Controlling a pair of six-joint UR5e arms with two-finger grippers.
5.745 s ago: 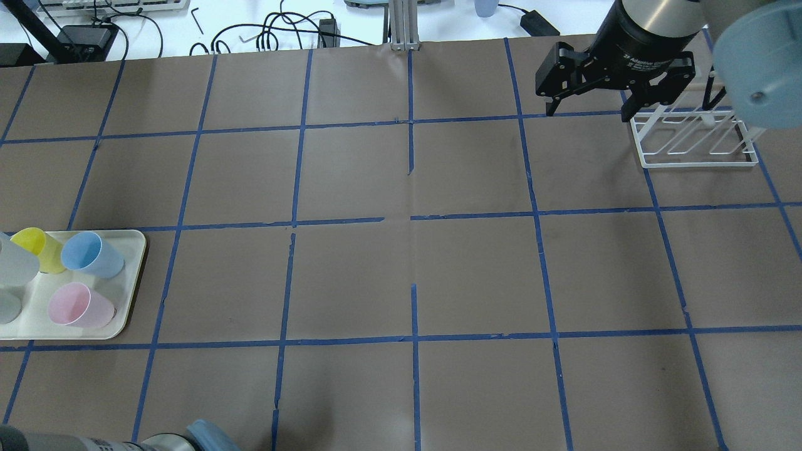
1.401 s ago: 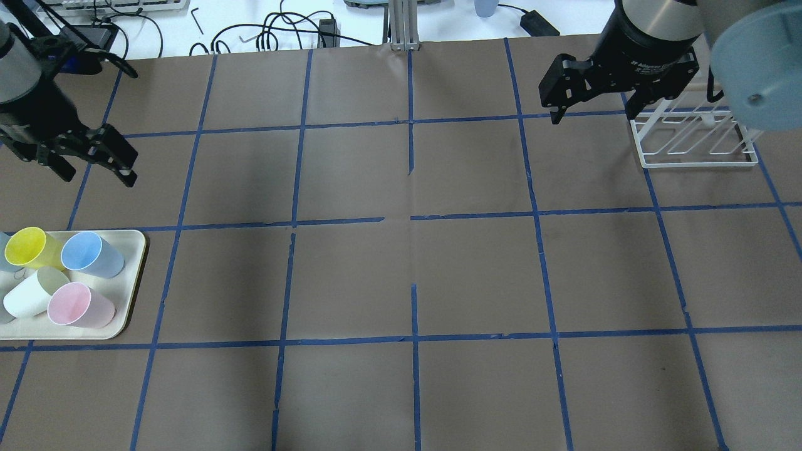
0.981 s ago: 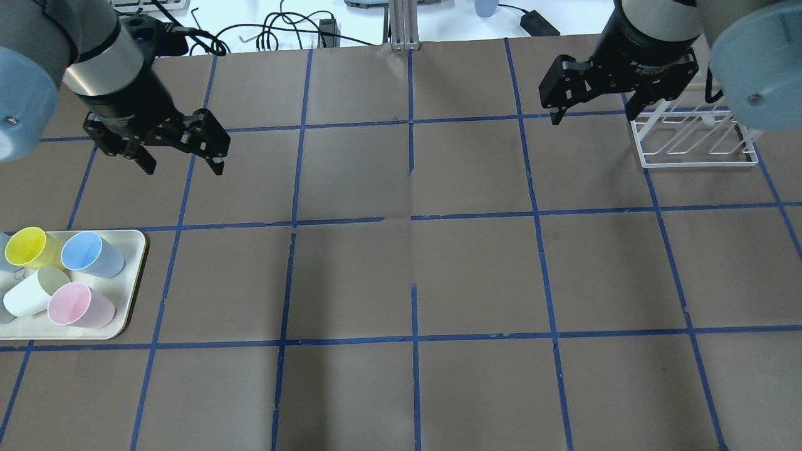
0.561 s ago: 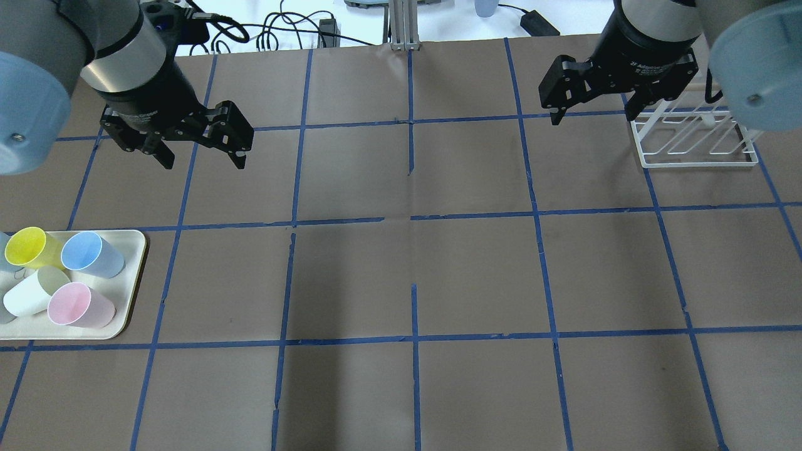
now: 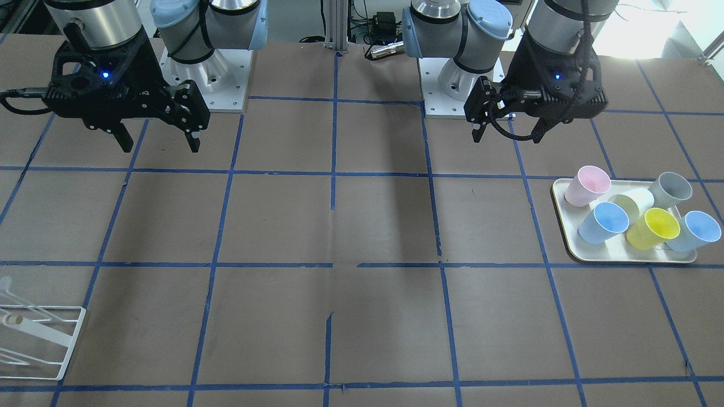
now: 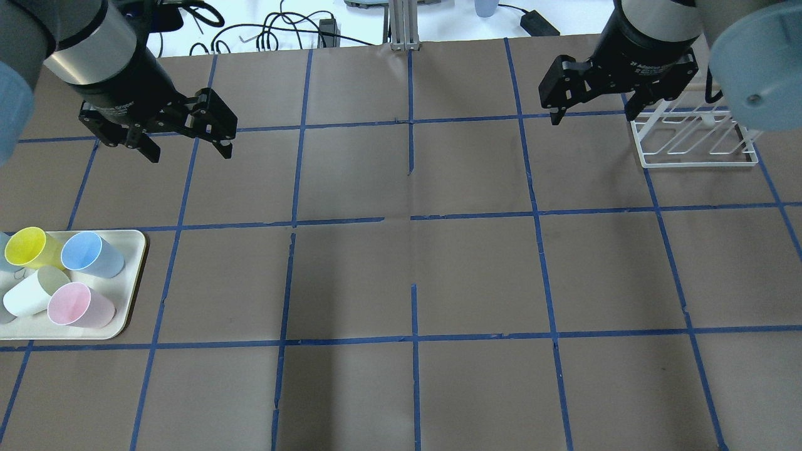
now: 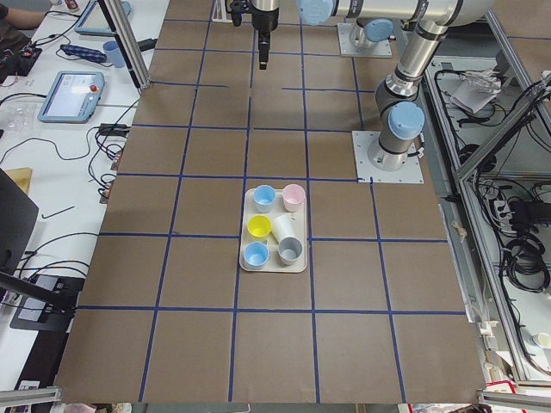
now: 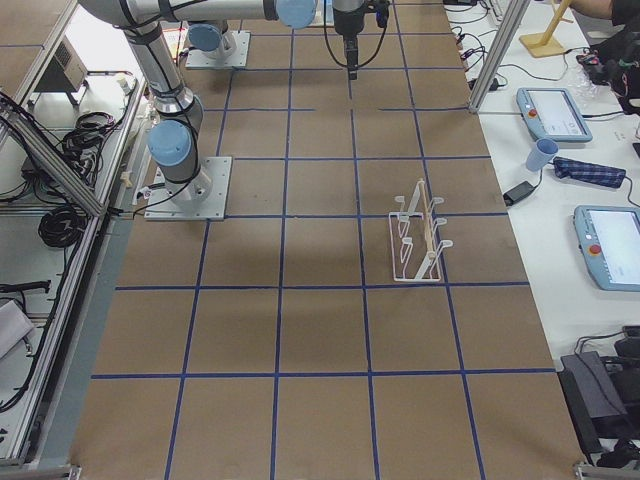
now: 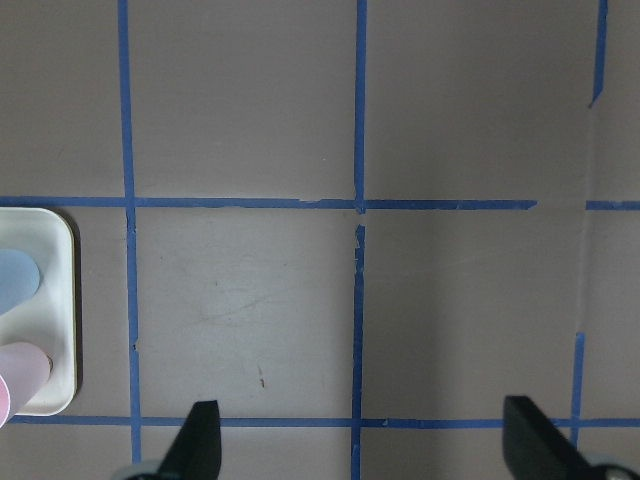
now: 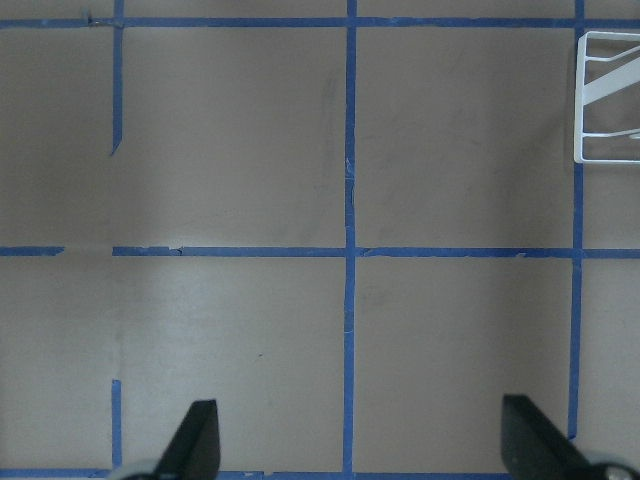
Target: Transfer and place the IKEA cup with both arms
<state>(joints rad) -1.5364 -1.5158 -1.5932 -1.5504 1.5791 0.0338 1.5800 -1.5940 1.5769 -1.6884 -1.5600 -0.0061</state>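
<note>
1. IKEA cup (image 6: pixel 28 299) leans tilted on the cream tray (image 6: pixel 133 285) at the worktop's (image 6: pixel 401 269) left edge, between the yellow cup (image 6: pixel 25 247) and the pink cup (image 6: pixel 72 305).
2. Left pincer (image 6: pixel 190 152) hangs released, empty, apart from the tray.
3. Right pincer (image 6: pixel 592 116) hangs released, empty; the white wire rack (image 6: pixel 695 164) stands far right, apart from it.

The bench (image 6: pixel 401 275) is covered in brown paper marked with a grid of blue tape lines. A cream tray (image 6: pixel 133 294) lies flat on it at the robot's left end, about midway across. A white wire rack (image 6: pixel 695 164) stands on it towards the right end, on the operators' side. Two white mounting plates (image 5: pixel 229 93) under the arms (image 5: pixel 447 34) sit along the robot's edge.
</note>
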